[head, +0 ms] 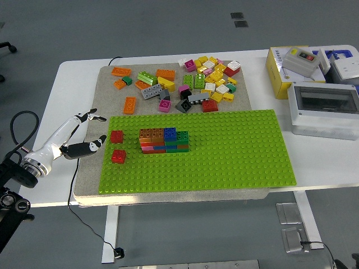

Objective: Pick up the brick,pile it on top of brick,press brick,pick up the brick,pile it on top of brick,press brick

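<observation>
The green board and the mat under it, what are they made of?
The green board looks like hard, glossy plastic: rows of molded studs and an even bright colour. The mat looks like soft felt or foam, grey-beige, matte and speckled; I can't tell which.

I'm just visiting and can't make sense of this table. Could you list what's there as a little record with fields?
Base: green baseplate on a grey mat
Built so far: stacked brick wall
Single bricks on plate: two red bricks
Spare bricks: loose pile beyond the plate
Robot: left hand open, holding nothing, left of the plate
</observation>
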Controlling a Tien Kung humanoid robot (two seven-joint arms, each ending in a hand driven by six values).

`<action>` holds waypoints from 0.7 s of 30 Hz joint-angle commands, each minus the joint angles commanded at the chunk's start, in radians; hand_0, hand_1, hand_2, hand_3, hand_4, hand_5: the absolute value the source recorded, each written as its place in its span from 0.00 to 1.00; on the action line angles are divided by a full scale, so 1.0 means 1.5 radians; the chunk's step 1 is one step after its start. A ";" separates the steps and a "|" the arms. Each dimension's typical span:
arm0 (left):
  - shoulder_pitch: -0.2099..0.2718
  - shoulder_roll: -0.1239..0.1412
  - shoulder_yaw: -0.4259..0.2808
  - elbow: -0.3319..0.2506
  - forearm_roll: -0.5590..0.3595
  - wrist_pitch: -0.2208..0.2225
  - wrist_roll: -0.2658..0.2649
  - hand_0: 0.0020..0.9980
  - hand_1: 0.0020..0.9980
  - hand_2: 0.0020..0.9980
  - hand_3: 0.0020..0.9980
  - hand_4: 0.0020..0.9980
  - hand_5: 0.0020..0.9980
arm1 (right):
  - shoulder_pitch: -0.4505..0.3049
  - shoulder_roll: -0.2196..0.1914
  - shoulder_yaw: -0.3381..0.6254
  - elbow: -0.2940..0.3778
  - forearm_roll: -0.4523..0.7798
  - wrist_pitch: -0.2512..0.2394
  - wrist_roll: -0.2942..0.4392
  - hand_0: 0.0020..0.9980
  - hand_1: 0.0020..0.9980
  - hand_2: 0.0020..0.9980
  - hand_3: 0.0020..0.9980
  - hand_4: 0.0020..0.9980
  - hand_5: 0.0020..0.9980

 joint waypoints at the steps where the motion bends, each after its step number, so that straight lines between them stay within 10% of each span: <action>1: 0.000 0.000 0.001 0.002 0.000 -0.001 0.000 0.98 0.93 1.00 0.75 0.60 0.16 | 0.000 0.000 0.000 0.000 0.000 0.000 0.001 0.73 0.69 0.68 0.78 0.61 1.00; 21: -0.049 0.016 0.046 0.063 0.056 0.037 -0.036 0.97 0.94 1.00 0.76 0.57 0.14 | 0.002 -0.002 -0.003 0.000 0.010 -0.007 0.017 0.73 0.69 0.68 0.77 0.61 1.00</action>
